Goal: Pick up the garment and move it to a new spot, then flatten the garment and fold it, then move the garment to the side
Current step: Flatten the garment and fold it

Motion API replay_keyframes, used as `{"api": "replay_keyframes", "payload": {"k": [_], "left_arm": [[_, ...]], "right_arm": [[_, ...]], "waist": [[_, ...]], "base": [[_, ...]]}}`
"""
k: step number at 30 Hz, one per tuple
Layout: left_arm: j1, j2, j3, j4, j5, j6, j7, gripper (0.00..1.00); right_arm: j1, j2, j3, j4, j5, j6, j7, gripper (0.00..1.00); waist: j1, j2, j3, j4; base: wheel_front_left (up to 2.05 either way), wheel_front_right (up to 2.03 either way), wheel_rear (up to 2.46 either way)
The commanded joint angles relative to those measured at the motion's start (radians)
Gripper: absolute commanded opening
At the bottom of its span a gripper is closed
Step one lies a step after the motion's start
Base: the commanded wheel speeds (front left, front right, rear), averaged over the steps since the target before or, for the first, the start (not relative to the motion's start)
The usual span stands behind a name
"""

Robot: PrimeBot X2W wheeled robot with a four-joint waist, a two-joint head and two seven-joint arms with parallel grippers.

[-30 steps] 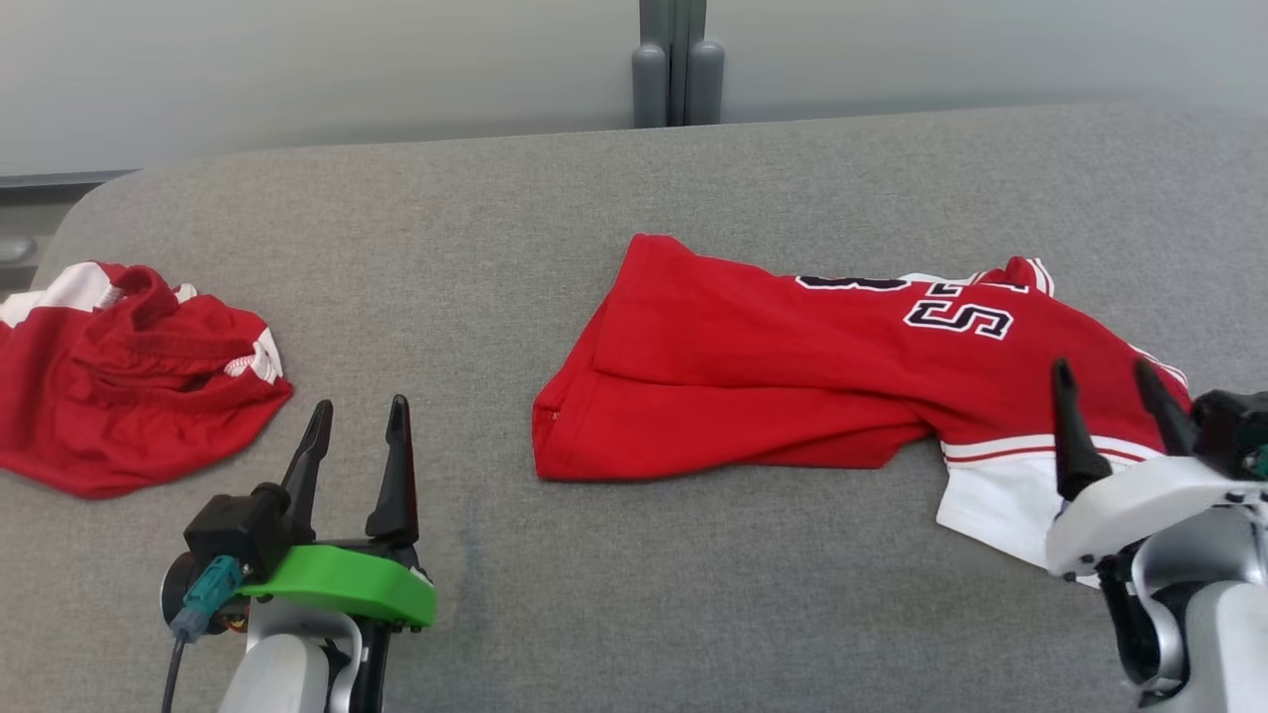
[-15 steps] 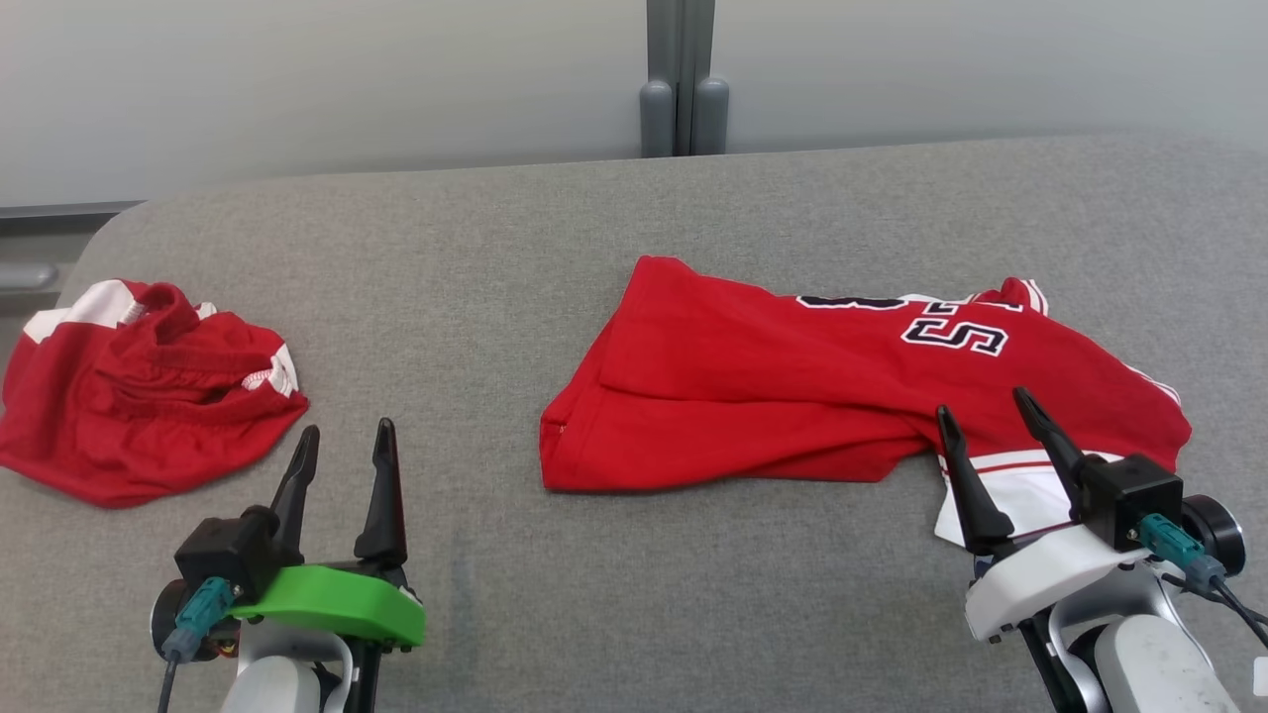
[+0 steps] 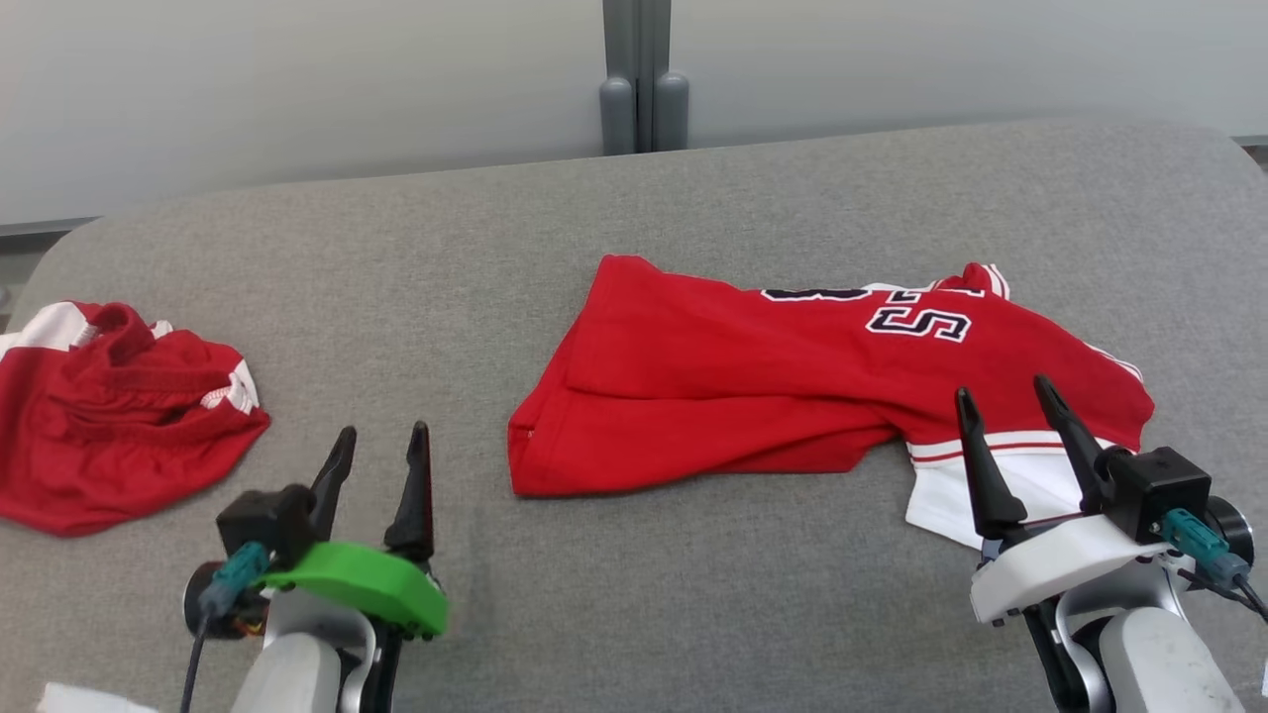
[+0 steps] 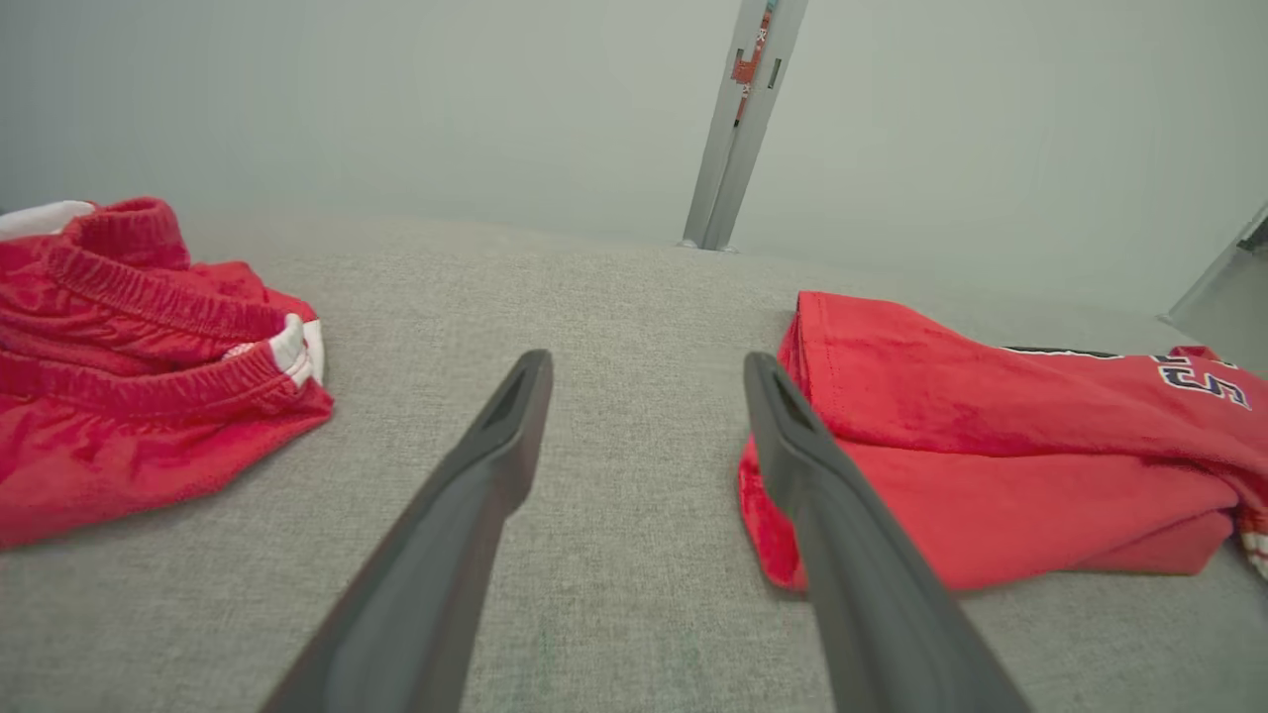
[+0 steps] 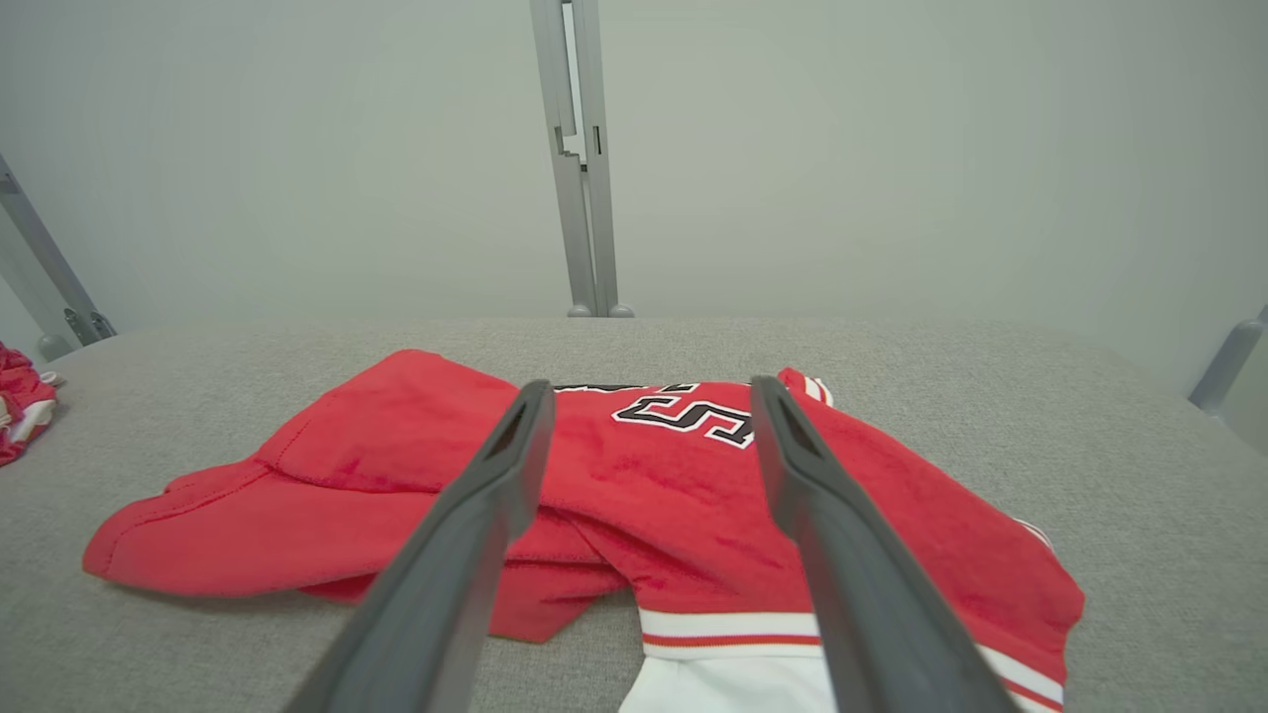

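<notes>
— Since a second ago the right claw (image 3: 1001, 391) has slid toward 9 o'clock along the near edge of the garment (image 3: 773, 396); the whole head view has shifted too.
— Its fingers?
— Apart, gripping nothing, tips over the striped sleeve trim. The left claw (image 3: 383, 431) is spread as well, at 7 o'clock over bare counter (image 3: 396, 267).
— And the garment?
— Red, loosely folded, lettering up, lying from the counter's middle out toward 3 o'clock. Crumpled red shorts (image 3: 109, 426) sit at 9 o'clock, well apart.
</notes>
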Motion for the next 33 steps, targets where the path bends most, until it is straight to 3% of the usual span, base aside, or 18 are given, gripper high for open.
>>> {"api": "replay_keyframes", "payload": {"k": [1, 11, 21, 33], "left_arm": [[-0.043, 0.000, -0.012, 0.010, -0.005, -0.005, 0.020, 1.00], [-0.293, -0.009, -0.153, 0.226, -0.093, -0.016, 0.256, 1.00], [-0.431, 0.013, -0.198, 0.383, -0.126, -0.008, 0.275, 1.00], [-0.499, 0.016, -0.212, 0.501, -0.147, -0.009, 0.255, 1.00]], "right_arm": [[-0.014, 0.000, 0.007, -0.002, 0.004, -0.002, 0.003, 1.00], [-0.072, 0.010, 0.076, 0.026, 0.008, -0.002, -0.016, 1.00], [-0.124, 0.027, 0.112, 0.073, 0.028, -0.002, -0.055, 1.00], [-0.154, 0.039, 0.116, 0.112, 0.039, -0.002, -0.081, 1.00]], "waist": [[0.0001, 0.0000, 0.018, -0.021], [0.0001, 0.0000, 0.087, -0.130], [0.0001, 0.0000, 0.144, -0.206], [0.0001, 0.0000, 0.166, -0.216]], "base": [[0.00, 0.00, 0.00], [0.00, 0.00, 0.00], [0.00, 0.00, 0.00], [0.00, 0.00, 0.00]]}}
